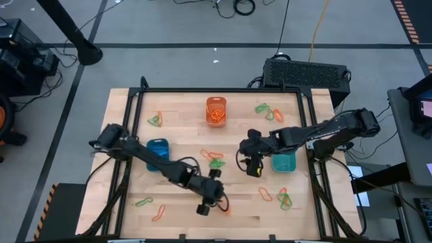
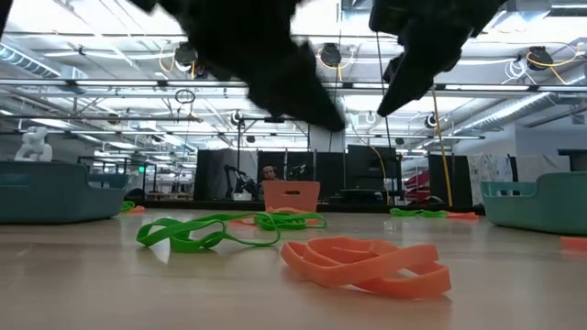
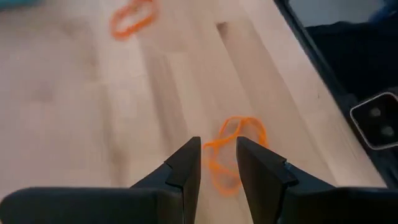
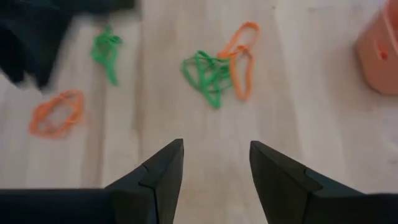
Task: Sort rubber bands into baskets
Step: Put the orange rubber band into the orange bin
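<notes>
Left claw [image 3: 218,163] over orange rubber bands [image 3: 233,149], no writing

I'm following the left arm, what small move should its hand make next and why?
Probably lower the left hand straight down and close: its fingers are open, straddling an orange rubber band lying on the table near the front edge.
</notes>
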Controlling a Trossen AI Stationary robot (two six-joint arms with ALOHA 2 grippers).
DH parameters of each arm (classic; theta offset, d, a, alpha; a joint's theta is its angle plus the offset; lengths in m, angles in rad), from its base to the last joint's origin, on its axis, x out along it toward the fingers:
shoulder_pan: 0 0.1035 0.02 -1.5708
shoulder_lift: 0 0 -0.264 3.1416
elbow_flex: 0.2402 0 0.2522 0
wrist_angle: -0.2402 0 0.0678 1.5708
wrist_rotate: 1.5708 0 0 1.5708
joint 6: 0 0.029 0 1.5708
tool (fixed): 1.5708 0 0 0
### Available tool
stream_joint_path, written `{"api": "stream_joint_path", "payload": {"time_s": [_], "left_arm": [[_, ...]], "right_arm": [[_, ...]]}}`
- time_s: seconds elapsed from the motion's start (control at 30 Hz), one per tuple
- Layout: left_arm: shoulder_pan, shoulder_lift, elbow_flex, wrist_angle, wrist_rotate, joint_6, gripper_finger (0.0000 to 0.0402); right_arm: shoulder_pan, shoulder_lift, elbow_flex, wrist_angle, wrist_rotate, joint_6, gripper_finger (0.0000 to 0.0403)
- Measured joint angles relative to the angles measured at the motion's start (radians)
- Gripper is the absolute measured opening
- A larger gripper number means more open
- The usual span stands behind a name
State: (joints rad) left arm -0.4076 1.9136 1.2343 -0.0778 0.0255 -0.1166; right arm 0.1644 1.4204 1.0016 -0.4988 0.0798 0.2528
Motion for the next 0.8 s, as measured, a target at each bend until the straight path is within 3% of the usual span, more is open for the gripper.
{"api": "stream_joint_path", "payload": {"time_s": [0.1,0.2,0.37,0.8], "left_arm": [[0.016,0.06,-0.001,0.041,0.089,-0.035,0.0109],[0.022,0.094,0.0,0.065,0.111,-0.035,0.0109],[0.028,0.12,0.0,0.133,0.079,0.0,0.0109],[0.04,0.167,0.001,0.13,0.02,0.021,0.0109]], "right_arm": [[0.04,0.0,0.0,-0.001,0.001,0.023,0.0176],[0.078,0.0,0.0,0.006,0.004,0.038,0.0176],[0.127,0.0,0.0,0.009,0.081,0.061,0.0176],[0.14,0.001,0.0,0.008,0.082,0.095,0.0176]]}}
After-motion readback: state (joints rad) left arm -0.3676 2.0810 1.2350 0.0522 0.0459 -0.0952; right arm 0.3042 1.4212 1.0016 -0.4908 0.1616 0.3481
